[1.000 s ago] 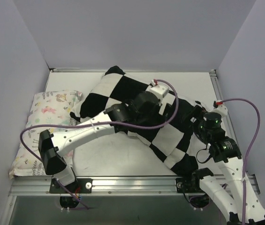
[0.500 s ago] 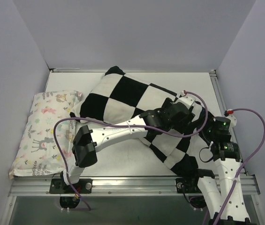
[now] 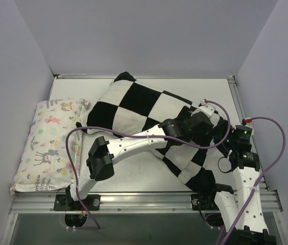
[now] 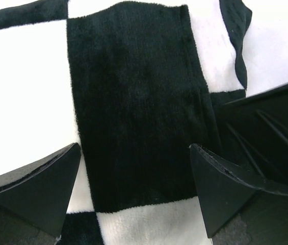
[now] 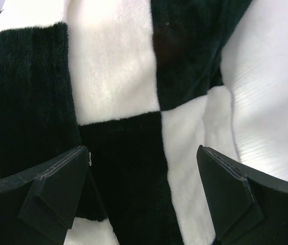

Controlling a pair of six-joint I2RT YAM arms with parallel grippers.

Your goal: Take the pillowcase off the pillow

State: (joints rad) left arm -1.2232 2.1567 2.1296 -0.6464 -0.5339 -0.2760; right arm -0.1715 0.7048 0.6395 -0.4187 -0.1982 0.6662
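While pillowcase (image 3: pixel 144 104) lies on white table (image 3: pixel 149 176) between lilac walls (image 3: pixel 149 35), left end effector (image 4: pixel 133 168), right end effector (image 5: pixel 142 168) spread.

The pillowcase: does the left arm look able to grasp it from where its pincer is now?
Probably yes. The left pincer is open close over the checkered pillowcase, and the left wrist view shows only fabric between its jaws, with nothing in the way. Whether it touches the fabric yet cannot be told.
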